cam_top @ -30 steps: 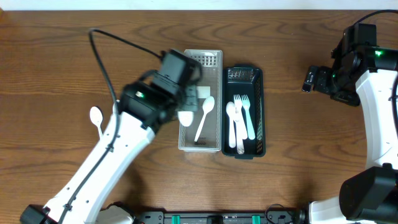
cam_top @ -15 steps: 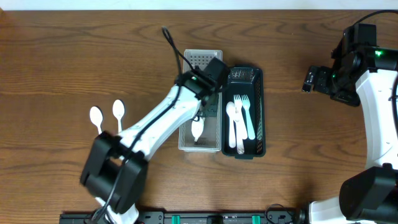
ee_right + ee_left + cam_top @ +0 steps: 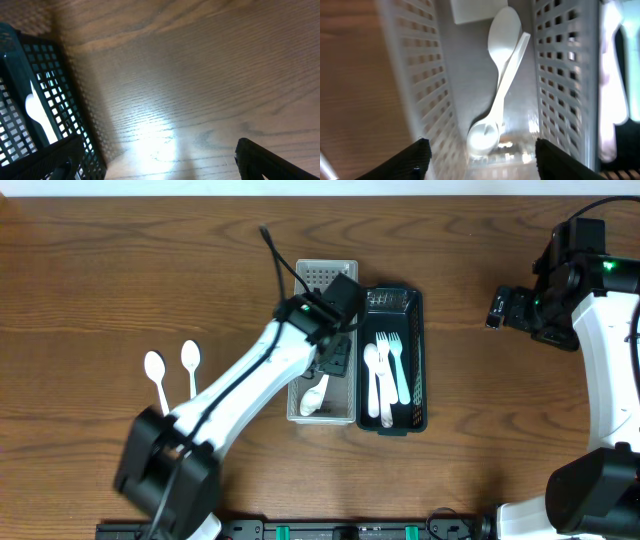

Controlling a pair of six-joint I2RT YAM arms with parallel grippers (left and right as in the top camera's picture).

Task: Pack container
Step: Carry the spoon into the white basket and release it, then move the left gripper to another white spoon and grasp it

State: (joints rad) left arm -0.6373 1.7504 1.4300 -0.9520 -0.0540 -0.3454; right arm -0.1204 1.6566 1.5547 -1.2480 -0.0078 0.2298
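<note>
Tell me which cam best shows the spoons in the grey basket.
Left wrist: both spoons lie unobstructed, overlapping, inside the grey basket. Overhead, the left arm hides most of them; one end pokes out. Right wrist shows only the black basket.

Wht spoons [image 3: 190, 357], grey perforated bin [image 3: 327, 274], dk-green mesh bin [image 3: 416, 365], brown woodgrain table [image 3: 100, 280].

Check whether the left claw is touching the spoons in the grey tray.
Apart. Left wrist view: left claw open, fingers flanking the spoons, grey tray floor visible between.
</note>
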